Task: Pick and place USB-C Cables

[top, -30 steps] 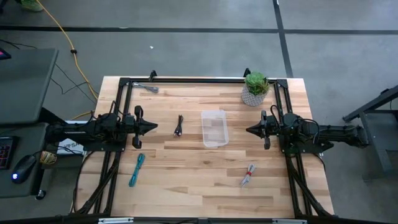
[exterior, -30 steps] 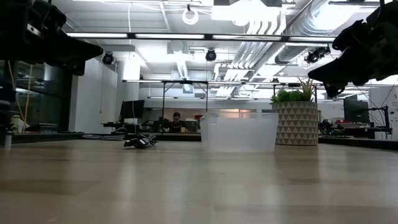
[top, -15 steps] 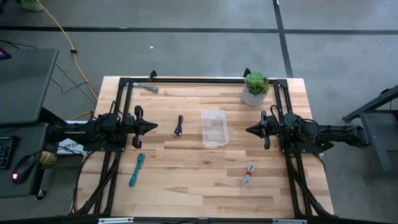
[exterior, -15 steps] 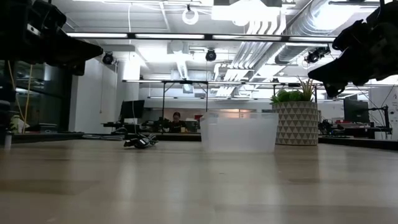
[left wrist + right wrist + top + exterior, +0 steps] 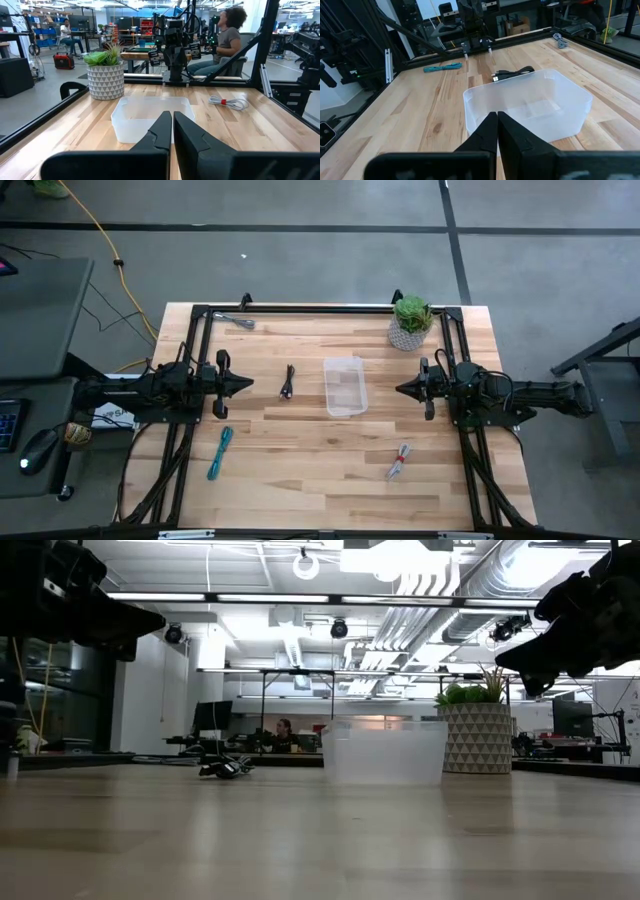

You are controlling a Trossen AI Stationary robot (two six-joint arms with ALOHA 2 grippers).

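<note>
1. Clear plastic tub [image 5: 345, 386], frame centre of the high view.
2. Left gripper [image 5: 248, 384] centre-left, right gripper [image 5: 401, 389] centre-right; both sets of fingers together.
3. Teal cable [image 5: 220, 452] lower left.
4. Red-and-white cable [image 5: 400, 461] lower right.
5. Black cable [image 5: 288, 382] left of tub.
6. Grey cable [image 5: 241, 321] upper left.

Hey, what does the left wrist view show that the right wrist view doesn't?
Only the left wrist view shows the potted plant, the red-and-white cable and a seated person beyond the table. Only the right wrist view shows the teal-blue cable, the black cable and the silvery grey cable. Both show the clear tub and the wooden table.
</note>
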